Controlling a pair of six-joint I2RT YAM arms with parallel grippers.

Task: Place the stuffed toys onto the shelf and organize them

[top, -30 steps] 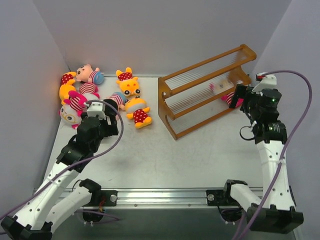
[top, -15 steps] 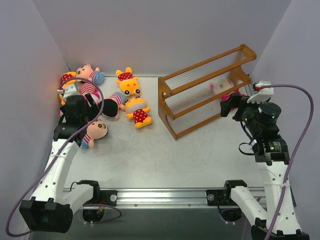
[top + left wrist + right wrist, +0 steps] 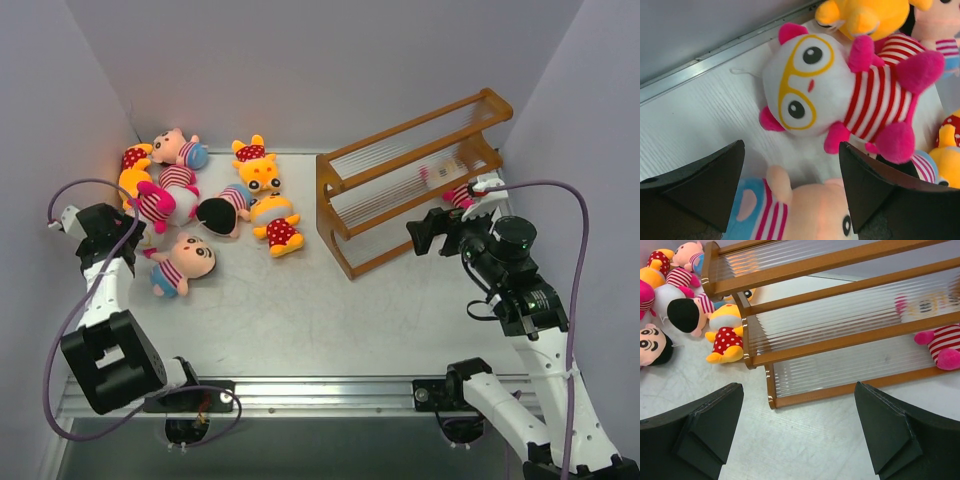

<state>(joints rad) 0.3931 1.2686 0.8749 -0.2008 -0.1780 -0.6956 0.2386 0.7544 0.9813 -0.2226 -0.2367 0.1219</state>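
The stuffed toys lie in a heap at the back left. A peach-faced boy (image 3: 185,262) lies nearest the front. Behind it are a black-haired boy (image 3: 220,212), two yellow bears (image 3: 258,172) and a white-faced magenta doll (image 3: 158,202). My left gripper (image 3: 110,233) is open and empty at the far left. In the left wrist view it (image 3: 790,187) hovers over the boy (image 3: 810,215), with the white-faced doll (image 3: 810,85) ahead. The shelf (image 3: 335,215) stands at the back right with one magenta striped doll (image 3: 460,195) at its right end. My right gripper (image 3: 428,232) is open and empty in front of the shelf (image 3: 840,340), and the doll on the shelf (image 3: 945,347) lies ahead of it to the right.
Grey walls close in the table on the left, back and right. The left arm sits close to the left wall. A pink-faced doll (image 3: 178,150) and another yellow bear (image 3: 130,172) lie in the back left corner. Bare table (image 3: 320,310) spreads between the arms.
My left arm has swung left, off the toy heap, and the peach-faced boy now lies uncovered at the front. My right gripper has drawn back left from the shelf's right end, leaving the striped doll there.
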